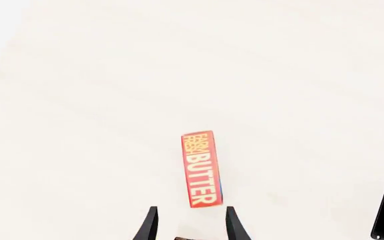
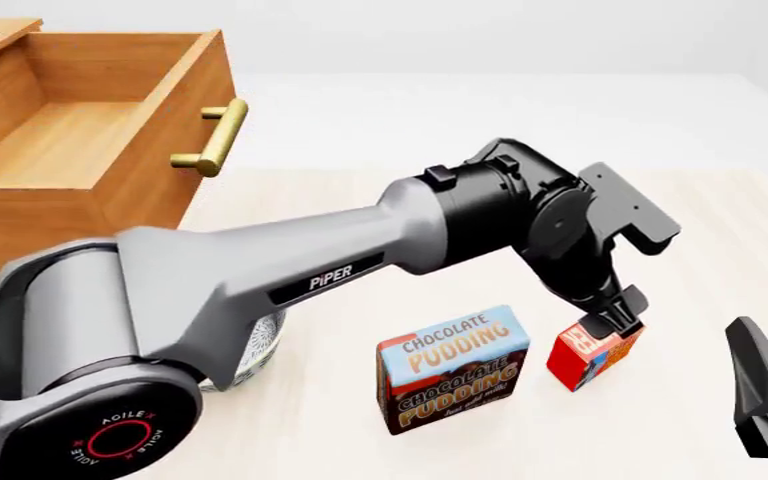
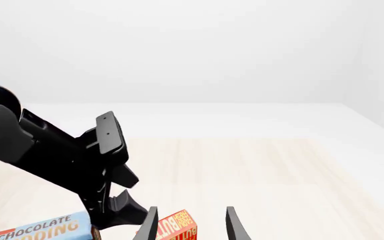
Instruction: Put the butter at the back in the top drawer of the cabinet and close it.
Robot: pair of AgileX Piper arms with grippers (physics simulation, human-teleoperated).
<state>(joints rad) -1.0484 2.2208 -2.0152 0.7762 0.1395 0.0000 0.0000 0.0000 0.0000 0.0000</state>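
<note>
Left gripper (image 1: pixel 188 225) in its own wrist cam is sitting with its jaws spread and nothing between them. The butter (image 1: pixel 201 169) is lying just ahead of the fingertips, slightly off toward one finger, not gripped yet. Only the finger ends are showing, so I can't tell if they're touching it.

Front cam: the gripper is hanging right over the butter with the chocolate pudding box (image 2: pixel 454 368) beside it. The top drawer (image 2: pixel 91 130) is already standing open, well away from the gripper. So picking, dropping in and closing are all still left, I reckon.

Right cam: the right gripper (image 3: pixel 188 225) is open too, empty, idling near the butter.
</note>
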